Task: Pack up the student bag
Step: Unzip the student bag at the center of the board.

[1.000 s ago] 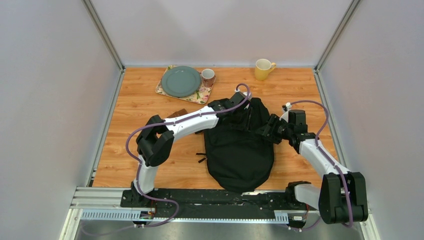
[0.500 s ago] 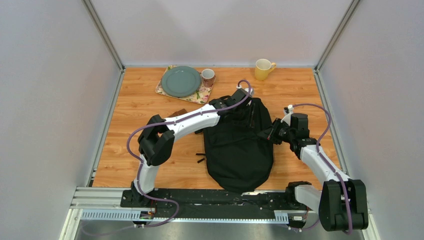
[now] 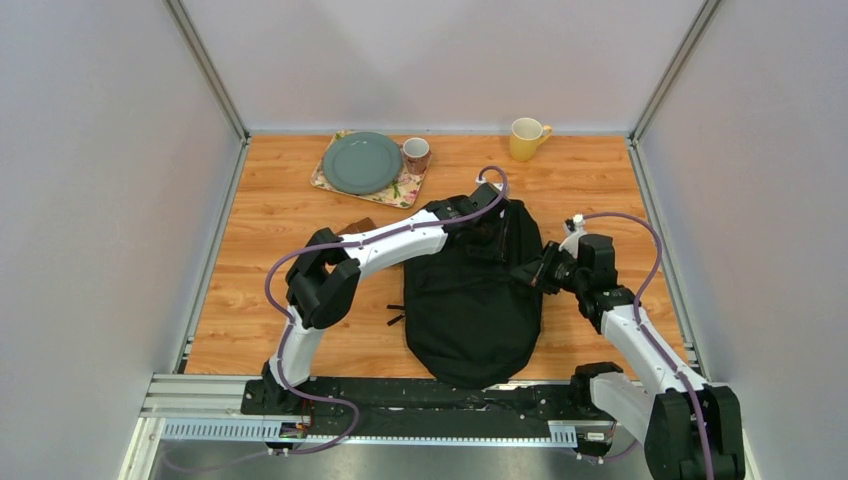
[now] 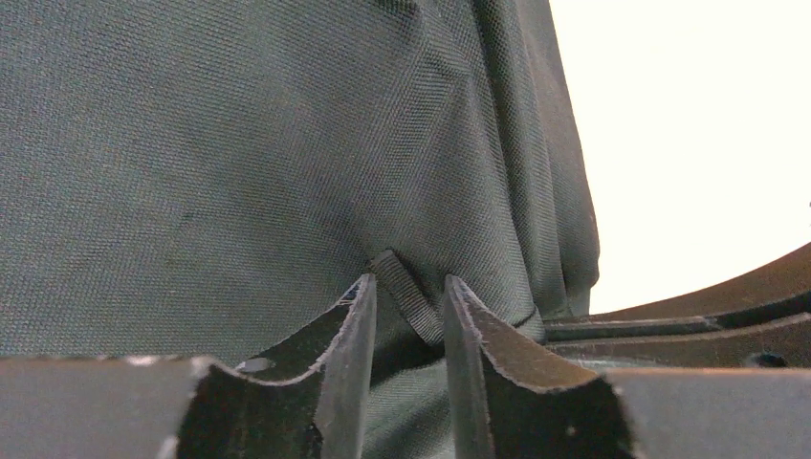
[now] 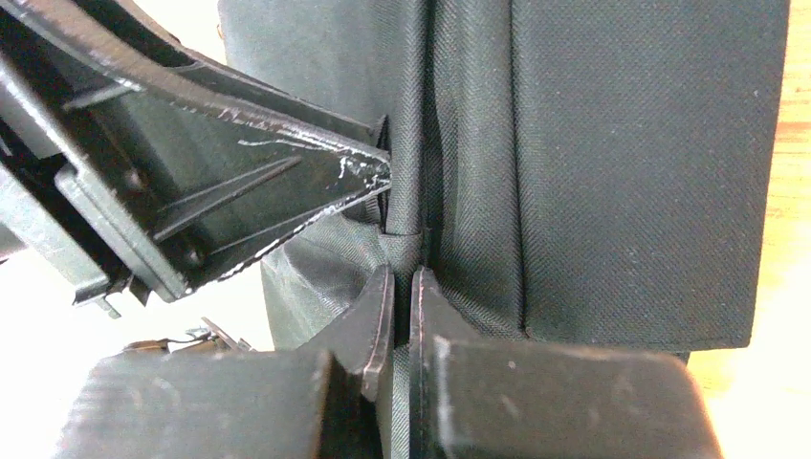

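Your student bag (image 3: 475, 300) lies flat in the middle of the table (image 3: 260, 300), with its rounded end toward the arm bases and its squarer end away from them.

Your left gripper (image 3: 492, 213) is down on the bag's far end. In the left wrist view its fingers (image 4: 349, 335) stand a narrow gap apart, with a ribbed webbing tab (image 4: 409, 301) of the bag running up between them. You cannot tell from here whether they pinch that tab or only straddle it.

Your right gripper (image 3: 541, 272) is at the bag's right edge, on its far half. In the right wrist view its fingers (image 5: 375, 320) are pressed almost together on a raised fold of the bag's black fabric, so it is clamped on the bag. The other gripper's tip sits just beyond that same fold.

Beyond the bag's far left corner, a grey-green plate (image 3: 361, 162) rests on a floral mat (image 3: 322, 182), and a small brown cup (image 3: 416, 154) sits beside the plate. A yellow mug (image 3: 526, 138) stands well beyond the bag's far end, slightly to the right. A brown object (image 3: 355, 226) shows left of the bag, partly hidden under your left arm.
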Robot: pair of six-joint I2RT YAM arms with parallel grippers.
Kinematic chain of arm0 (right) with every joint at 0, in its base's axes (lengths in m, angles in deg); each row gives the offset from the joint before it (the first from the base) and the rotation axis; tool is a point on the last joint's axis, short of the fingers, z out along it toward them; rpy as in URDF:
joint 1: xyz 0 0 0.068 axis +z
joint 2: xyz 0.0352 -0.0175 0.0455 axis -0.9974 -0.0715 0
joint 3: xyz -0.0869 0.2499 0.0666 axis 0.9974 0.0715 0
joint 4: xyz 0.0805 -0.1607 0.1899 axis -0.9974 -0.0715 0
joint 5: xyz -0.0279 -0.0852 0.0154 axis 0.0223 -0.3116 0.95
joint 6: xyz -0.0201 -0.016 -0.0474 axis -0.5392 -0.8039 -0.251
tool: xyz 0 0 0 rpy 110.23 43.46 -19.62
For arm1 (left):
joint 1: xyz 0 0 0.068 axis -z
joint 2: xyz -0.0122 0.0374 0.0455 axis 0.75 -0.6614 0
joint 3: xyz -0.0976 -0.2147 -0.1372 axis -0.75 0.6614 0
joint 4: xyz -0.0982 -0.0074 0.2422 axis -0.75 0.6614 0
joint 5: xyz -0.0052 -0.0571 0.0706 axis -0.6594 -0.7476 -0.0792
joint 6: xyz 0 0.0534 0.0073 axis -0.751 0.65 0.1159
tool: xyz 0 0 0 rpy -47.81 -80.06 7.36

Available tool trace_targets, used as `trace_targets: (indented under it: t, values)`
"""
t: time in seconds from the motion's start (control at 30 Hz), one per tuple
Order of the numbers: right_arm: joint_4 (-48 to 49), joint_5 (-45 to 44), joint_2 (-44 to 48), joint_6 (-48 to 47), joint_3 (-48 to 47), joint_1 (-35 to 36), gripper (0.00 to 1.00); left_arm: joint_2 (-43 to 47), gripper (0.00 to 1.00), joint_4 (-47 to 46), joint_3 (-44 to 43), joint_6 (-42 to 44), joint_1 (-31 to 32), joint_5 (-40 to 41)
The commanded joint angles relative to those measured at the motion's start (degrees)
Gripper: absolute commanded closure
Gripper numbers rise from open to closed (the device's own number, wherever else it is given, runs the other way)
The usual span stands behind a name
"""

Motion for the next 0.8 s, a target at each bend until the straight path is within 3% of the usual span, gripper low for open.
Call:
trace_targets:
  t: [0.0, 0.1, 0.3, 0.37, 0.4, 0.57, 0.67, 0.77]
  values:
    - [1.53, 1.19, 3.64, 1.79, 0.29, 2.68, 1.0, -0.91, 0.68, 1.13, -2.01, -0.23, 0.72, 1.02]
    - [1.01, 0.31, 4.7, 1.97, 0.73, 3.12, 1.0, -0.56, 0.78, 1.4, -1.66, 0.12, 1.07, 1.02]
    - [0.39, -0.49, 4.97, 1.62, 0.3, 3.3, 1.0, 0.15, 0.77, 1.4, -0.95, 0.65, 1.77, -0.65]
    - [0.3, -0.66, 5.32, 1.62, 0.21, 3.47, 1.0, 0.5, 0.73, 1.57, -0.25, 0.74, 1.95, -0.83]
    - [0.3, -0.84, 5.49, 1.7, 0.03, 3.56, 1.0, 0.59, 0.6, 1.92, -0.25, 0.65, 1.95, -0.92]
    - [-1.1, -2.86, 6.37, 0.83, -0.58, 5.49, 1.0, 2.34, 0.54, 2.89, 1.25, 1.44, 3.0, 1.1]
    - [-1.37, -4.79, 6.72, 0.83, -0.58, 7.08, 1.0, 1.91, 0.55, 4.12, 0.89, 1.53, 3.09, 1.02]
    - [-1.8, -6.99, 7.07, 0.91, -0.76, 8.75, 1.0, 1.73, 0.66, 5.17, 0.8, 1.7, 3.53, 2.5]
